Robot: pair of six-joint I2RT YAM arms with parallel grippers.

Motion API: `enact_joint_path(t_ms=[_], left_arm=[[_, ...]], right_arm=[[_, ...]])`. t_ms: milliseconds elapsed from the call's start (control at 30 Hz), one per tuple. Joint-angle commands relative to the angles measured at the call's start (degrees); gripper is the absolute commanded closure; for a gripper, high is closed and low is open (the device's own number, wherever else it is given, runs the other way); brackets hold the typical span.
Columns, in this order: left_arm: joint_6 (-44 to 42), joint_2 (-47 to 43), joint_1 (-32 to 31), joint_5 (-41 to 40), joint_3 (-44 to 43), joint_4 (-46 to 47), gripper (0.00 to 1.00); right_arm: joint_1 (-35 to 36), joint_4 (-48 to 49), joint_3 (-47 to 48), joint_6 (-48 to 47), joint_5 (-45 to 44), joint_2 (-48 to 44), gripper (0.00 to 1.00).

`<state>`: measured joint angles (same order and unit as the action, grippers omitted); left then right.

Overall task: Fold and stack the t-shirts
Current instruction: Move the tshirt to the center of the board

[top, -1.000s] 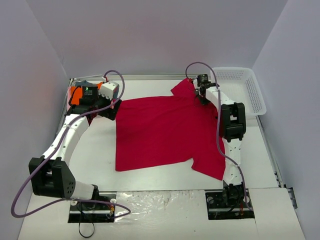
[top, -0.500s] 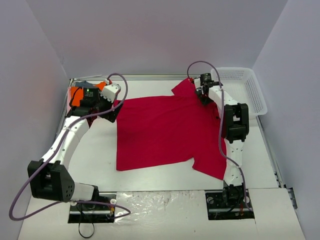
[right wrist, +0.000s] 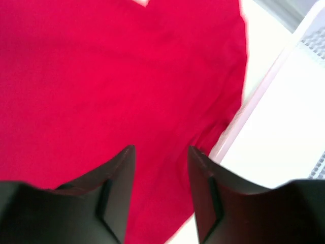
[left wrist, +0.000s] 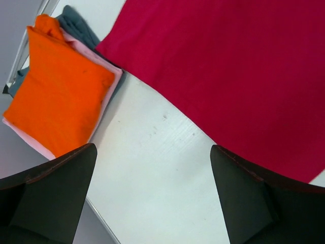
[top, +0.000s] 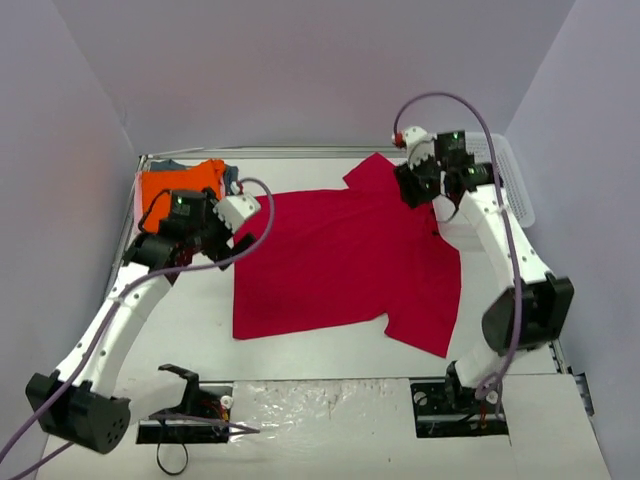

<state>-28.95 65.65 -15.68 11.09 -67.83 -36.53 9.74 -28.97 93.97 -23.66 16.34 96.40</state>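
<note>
Fabric takes up most of the scene: the red t-shirt lies spread flat and unfolded on the table, beneath and between both sets of jaws. The white basket sits just right of the right gripper. The folded stack, orange on top, lies beyond and left of the left gripper. By my reckoning 3 shirts are folded and piled, and 1 is left with no fold begun. The left gripper gapes wide and empty above bare table at the shirt's edge. The right gripper's jaws stand partly apart with nothing pinched, the far sleeve directly under them. The top view shows mostly orange in the stack. The left wrist view makes plain the pink layer and grey-blue layer beneath it. Only the right wrist view shows the sleeve's edge running just beside the basket's rim
</note>
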Motion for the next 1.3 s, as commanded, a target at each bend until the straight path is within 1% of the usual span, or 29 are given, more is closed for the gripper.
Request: enact_joint_path(t_ms=[0,33,67,100,167,200,267,400,600,733,967,1267], left_arm=[[-3.8,-5.3,-4.1,-5.4,5.3,-4.3,0.06],[-4.0,-7.3,-6.6,-7.9,6.9,-3.8,0.06],[-4.1,-8.1,-7.8,-8.7,9.7,-3.7,0.06],[-4.4,-8.8,-8.5,-9.1,11.0,-3.7,0.06],[-5.4,-10.4,-10.1,-7.8,14.2,-4.2,0.06],[-5.8,-10.9,-10.8,-7.7,15.2,-4.2,0.06],[-6.4,-11.8,-13.5,-8.3,17.2,-4.3,0.06],[-8.6,-12.7,-18.7,-12.1,23.4,-3.2,0.06],[-9.4,-12.0,-23.9,-15.8,28.9,-0.6,0.06],[-8.5,-11.2,-26.9,-16.3,32.9,2.1,0.05],[-8.4,-10.1,-27.6,-14.2,34.1,2.9,0.06],[-9.2,-5.5,-29.0,-15.0,35.2,4.9,0.06]], right_arm=[[0.0,-6.3,-11.9,-4.1,4.9,-8.0,0.53],[0.1,-6.7,-14.3,-4.7,4.8,-13.4,0.52],[0.1,-6.9,-16.8,-5.2,4.7,-16.0,0.49],[0.2,-7.0,-21.1,-5.9,4.6,-20.9,0.47],[0.3,-7.2,-24.6,-5.6,4.6,-24.7,0.45],[0.3,-7.2,-27.7,-5.3,4.8,-28.2,0.45],[0.2,-6.7,-30.4,-4.2,5.3,-30.8,0.45],[-3.8,-5.9,-31.0,-3.8,6.2,-35.7,0.43],[-6.8,-5.8,-30.9,-3.3,7.8,-32.1,0.43],[-8.2,-5.7,-31.0,-3.1,8.1,-29.9,0.43],[-8.8,-5.0,-31.5,-3.0,8.6,-28.6,0.43],[-9.4,-4.7,-31.7,-2.9,8.4,-28.6,0.43]])
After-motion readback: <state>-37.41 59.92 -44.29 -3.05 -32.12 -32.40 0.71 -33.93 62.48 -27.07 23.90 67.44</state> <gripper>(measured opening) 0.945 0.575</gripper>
